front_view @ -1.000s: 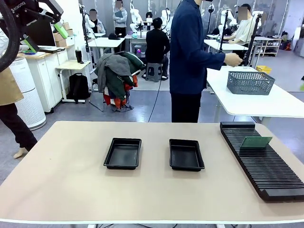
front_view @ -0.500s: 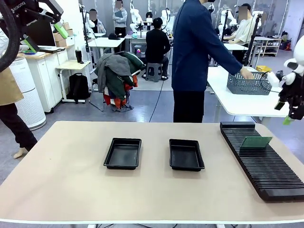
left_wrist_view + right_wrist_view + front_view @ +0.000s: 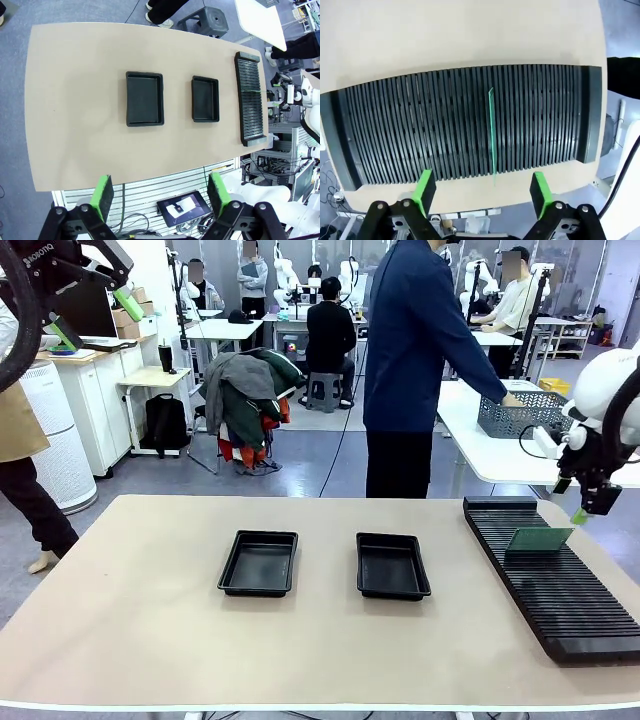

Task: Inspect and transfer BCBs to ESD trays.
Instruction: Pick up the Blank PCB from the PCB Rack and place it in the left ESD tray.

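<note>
Both ESD trays, left and right, sit empty mid-table, unmoved. One BCB stands on edge in a far slot of the ribbed rack, also unmoved. Change: the right gripper, higher up a moment ago, now hangs just above and beyond that board. In its wrist view the fingers spread wide, holding nothing, roughly centred on the board edge. Left gripper is parked high, fingers apart, empty. Beyond the table, the person's hand reaches a grey basket. Judgement: pick approach begun, no transfer yet.
</note>
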